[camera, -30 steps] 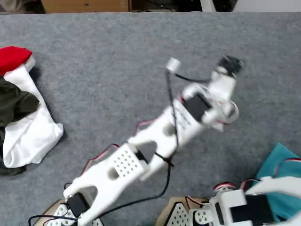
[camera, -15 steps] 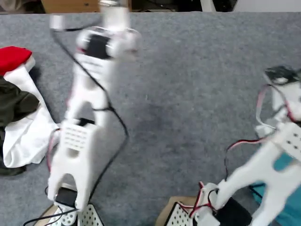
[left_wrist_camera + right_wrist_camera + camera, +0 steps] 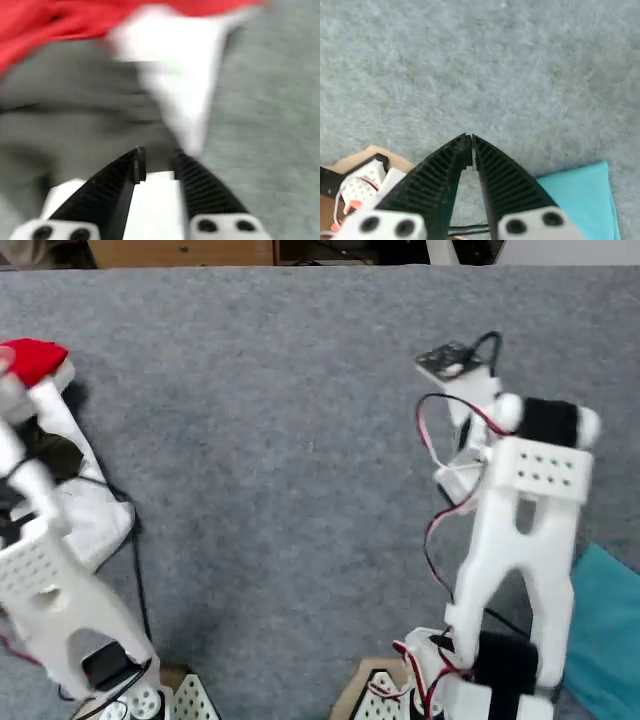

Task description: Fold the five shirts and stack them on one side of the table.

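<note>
left gripper (image 3: pixel 157 159) swung to the table's (image 3: pixel 300 440) left edge, over the unfolded shirt pile (image 3: pixel 100 525); slightly open, empty. right gripper (image 3: pixel 468 145) closed, empty. only the teal shirt (image 3: pixel 605 635) looks folded.

My left arm (image 3: pixel 45 580) and right arm (image 3: pixel 525 530) are white plastic shells with panels of small round holes (image 3: pixel 540 472), black motor blocks (image 3: pixel 548 422) at the joints, and a small dark circuit board (image 3: pixel 447 360) at the far end of the right one. Thin red and white wires (image 3: pixel 432 540) loop along the right arm, and a black cable (image 3: pixel 137 570) hangs beside the left. My left gripper (image 3: pixel 160 157) and right gripper (image 3: pixel 469 140) each have black ribbed fingers (image 3: pixel 505 175) set in white knuckles with dark screw holes (image 3: pixel 370 225).
</note>
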